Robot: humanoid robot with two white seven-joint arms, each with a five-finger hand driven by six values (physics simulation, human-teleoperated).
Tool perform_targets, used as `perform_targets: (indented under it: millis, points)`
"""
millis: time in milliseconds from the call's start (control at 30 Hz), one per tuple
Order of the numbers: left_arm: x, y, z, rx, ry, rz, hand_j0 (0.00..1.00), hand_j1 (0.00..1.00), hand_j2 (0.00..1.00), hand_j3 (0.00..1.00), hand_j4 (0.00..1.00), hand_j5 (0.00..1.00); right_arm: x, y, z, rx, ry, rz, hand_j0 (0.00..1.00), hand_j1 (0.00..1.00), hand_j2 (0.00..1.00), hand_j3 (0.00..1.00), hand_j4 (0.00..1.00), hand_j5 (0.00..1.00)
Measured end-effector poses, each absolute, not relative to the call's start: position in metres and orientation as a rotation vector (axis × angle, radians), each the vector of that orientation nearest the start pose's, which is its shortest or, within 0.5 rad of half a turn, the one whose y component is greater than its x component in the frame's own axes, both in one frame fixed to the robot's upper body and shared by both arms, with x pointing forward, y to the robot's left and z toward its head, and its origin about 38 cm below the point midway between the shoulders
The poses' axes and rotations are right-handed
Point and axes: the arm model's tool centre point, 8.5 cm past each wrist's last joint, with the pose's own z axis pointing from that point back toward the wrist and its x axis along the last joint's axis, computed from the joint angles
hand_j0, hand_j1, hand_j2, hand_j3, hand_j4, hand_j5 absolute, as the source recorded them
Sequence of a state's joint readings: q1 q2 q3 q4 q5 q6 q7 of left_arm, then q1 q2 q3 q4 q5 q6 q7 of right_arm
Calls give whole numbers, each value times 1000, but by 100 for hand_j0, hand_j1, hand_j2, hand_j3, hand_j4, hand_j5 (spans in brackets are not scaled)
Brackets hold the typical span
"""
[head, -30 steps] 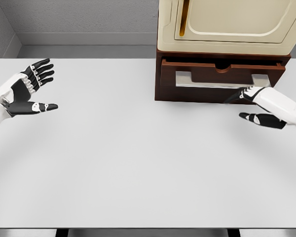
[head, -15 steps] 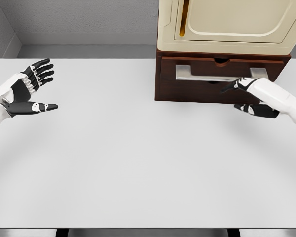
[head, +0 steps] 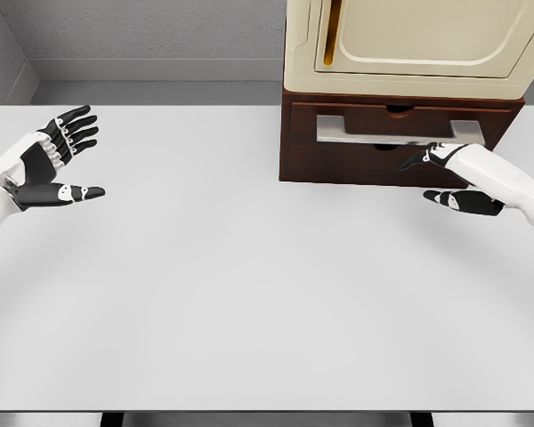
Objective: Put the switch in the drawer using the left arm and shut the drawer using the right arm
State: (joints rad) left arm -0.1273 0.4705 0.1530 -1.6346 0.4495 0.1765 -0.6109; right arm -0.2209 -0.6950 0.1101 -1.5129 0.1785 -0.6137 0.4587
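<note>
The left hand (head: 49, 160) is hovering over the white table (head: 249, 294) at the far left, palm turned inward, fingers spread and thumb stretched out, gripping nothing. Well to its right, at the far side of the table, the dark wooden drawer (head: 396, 142) is sitting pushed flush into its cabinet, its silver handle (head: 396, 131) running across the front, under a cream appliance (head: 418, 44). The right hand (head: 449, 178) is reaching in from the right edge, fingers loose and extended, empty, with fingertips (head: 409, 163) just beside the drawer front below the handle. The switch is not showing anywhere around either hand.
</note>
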Motion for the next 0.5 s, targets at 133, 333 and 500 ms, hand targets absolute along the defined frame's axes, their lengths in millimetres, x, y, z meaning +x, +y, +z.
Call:
perform_targets:
  millis: [133, 333, 500]
  points:
    - [385, 369, 185, -304, -1581, -488, 100, 100, 100, 100, 100, 100, 391, -353, 203, -329, -1772, 1487, 70, 70, 70, 70, 70, 70]
    - [385, 369, 185, -304, -1581, -488, 100, 100, 100, 100, 100, 100, 387, -358, 195, -322, -1747, 1481, 70, 70, 70, 70, 70, 70]
    - [384, 368, 184, -304, -1580, -488, 100, 100, 100, 100, 100, 100, 368, -380, 177, -316, -1655, 1484, 70, 70, 70, 70, 70, 70]
